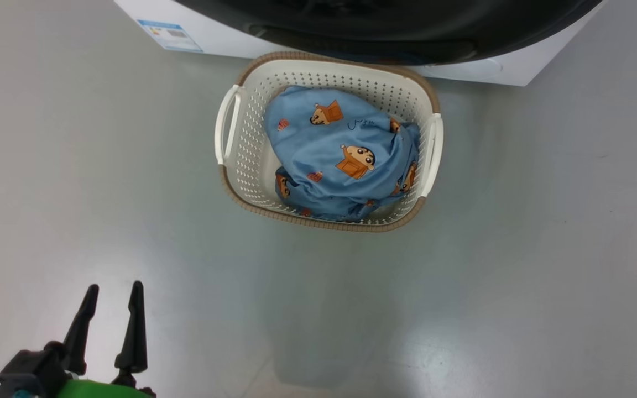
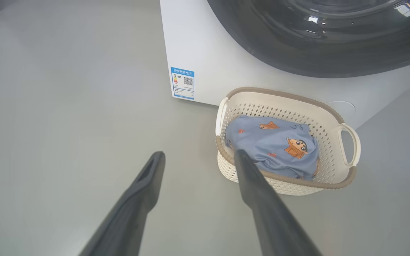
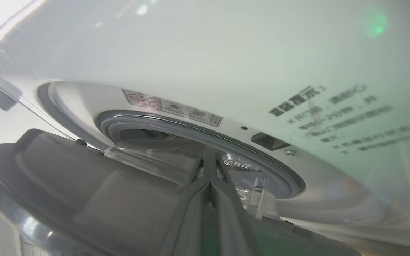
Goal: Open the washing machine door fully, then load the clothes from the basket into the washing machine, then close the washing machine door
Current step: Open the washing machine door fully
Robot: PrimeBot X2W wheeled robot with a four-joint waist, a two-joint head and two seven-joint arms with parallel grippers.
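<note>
Light blue clothes [image 1: 340, 155] are bundled in the basket [image 1: 252, 160], parked right in front of the washing machine [image 1: 224, 38] with its long side along the machine's front. My left gripper [image 1: 113, 293] is spread and empty, pointing toward the machine. The right gripper [image 3: 210, 156] is pressed together by the part-open washing machine door [image 3: 66, 188].

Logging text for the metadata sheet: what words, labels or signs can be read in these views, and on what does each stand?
"中国能效标识": header of the blue label on the lower corner of the washing machine; its fine print is too small.
"温馨提示": grey heading printed on the machine's front panel; the lines beneath are blurred.
Warning sticker above the drum opening: too blurred.
Dark scribble on the clothes: illegible.
</note>
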